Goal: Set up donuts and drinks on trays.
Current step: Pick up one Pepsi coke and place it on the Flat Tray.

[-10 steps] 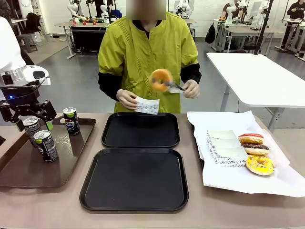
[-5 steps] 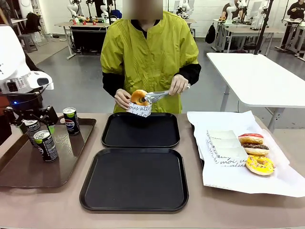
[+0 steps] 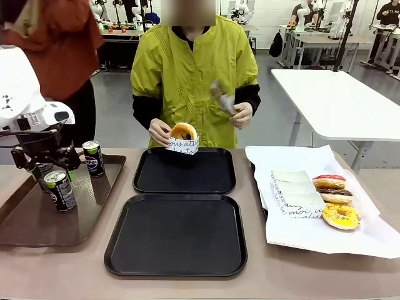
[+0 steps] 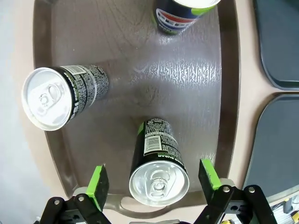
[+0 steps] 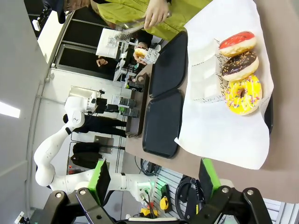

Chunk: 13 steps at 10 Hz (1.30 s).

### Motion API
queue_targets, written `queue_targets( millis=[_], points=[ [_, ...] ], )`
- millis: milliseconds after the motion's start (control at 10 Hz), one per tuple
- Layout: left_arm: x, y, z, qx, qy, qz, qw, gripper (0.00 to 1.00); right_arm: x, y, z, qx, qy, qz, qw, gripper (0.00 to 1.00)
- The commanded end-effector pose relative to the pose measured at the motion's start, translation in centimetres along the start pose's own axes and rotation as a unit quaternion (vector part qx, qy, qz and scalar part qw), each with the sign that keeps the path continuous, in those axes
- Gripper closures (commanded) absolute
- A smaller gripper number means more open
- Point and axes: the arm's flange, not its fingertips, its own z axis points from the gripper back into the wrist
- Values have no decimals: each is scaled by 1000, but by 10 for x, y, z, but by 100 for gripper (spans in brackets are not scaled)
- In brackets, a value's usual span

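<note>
While a hand (image 3: 161, 131) holds a boxed donut (image 3: 183, 132), left pincer (image 4: 153, 179) straddles a can (image 4: 156, 144), released; right pincer (image 5: 154, 178) likewise released

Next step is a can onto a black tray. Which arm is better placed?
Left. The left claw, open, hangs over the brown tray with a can between its fingers. The right claw is out beyond the donuts, far from that tray.

Table (image 3: 56, 275), seen from my side. 9 o'clock: serving tray (image 3: 25, 231), three cans (image 3: 60, 190) on it, the nearest under my left claw (image 4: 153, 168). Centre: near tray (image 3: 177, 234); at 12 o'clock behind it, far tray (image 3: 184, 170). At its back rim, boxed donut (image 3: 183, 134) in a person's hand (image 3: 160, 131). 3 o'clock: paper sheet (image 3: 312, 237) bearing boxes (image 3: 294, 194), three donuts (image 3: 335, 195) right of them.
</note>
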Motion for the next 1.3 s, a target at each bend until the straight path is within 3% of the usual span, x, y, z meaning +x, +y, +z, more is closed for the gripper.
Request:
queue_targets(
  millis=[0, 800, 1200],
  points=[
    [-1, -4, -10, 4, -2, 13, 1000, 0, 1, 0, 0, 8, -2, 5, 1000, 0],
    [4, -7, -30, -15, 25, 7, 1000, 0, 1, 0, 0, 8, -2, 5, 1000, 0],
    [6, -5, -31, -24, 31, 8, 999, 33, 1, 0, 0, 8, -2, 5, 1000, 0]
  ],
)
